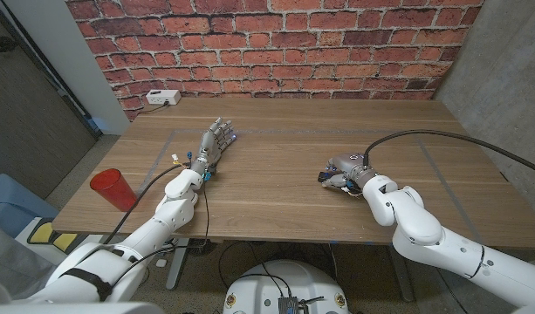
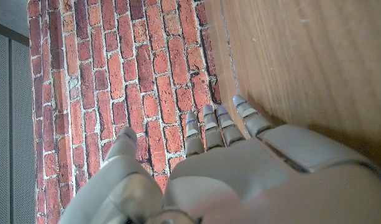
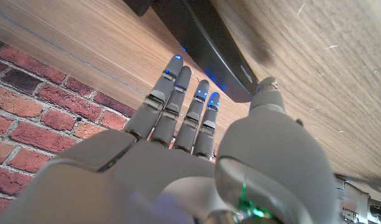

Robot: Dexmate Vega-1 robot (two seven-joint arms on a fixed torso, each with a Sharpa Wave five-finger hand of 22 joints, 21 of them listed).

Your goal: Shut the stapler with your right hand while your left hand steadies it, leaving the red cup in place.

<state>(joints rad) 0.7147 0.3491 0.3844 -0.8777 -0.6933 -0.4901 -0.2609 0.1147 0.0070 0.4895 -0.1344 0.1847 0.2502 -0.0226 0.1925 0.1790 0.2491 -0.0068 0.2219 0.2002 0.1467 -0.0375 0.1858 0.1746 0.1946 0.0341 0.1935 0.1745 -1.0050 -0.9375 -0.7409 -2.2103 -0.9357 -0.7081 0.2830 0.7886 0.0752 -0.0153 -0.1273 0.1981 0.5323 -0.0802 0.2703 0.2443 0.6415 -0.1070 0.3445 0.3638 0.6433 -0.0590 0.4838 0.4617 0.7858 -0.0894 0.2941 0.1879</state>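
The black stapler (image 3: 206,40) lies on the wooden table (image 1: 276,201), a long dark bar just beyond the fingertips of my right hand (image 3: 190,143). In the head view my right hand (image 1: 346,169) covers most of it, and a dark end of the stapler (image 1: 323,178) pokes out at the hand's left side. That hand's fingers are stretched out and grip nothing; I cannot tell whether they touch the stapler. My left hand (image 1: 213,145) stands well to the left with its fingers straight and holds nothing. The red cup (image 1: 113,188) stands upright near the table's front left edge.
A white box (image 1: 162,97) sits at the table's back left corner against the brick wall (image 1: 276,44). Bare wood lies between the two hands. My left hand (image 2: 240,180) points at the wall (image 2: 134,68).
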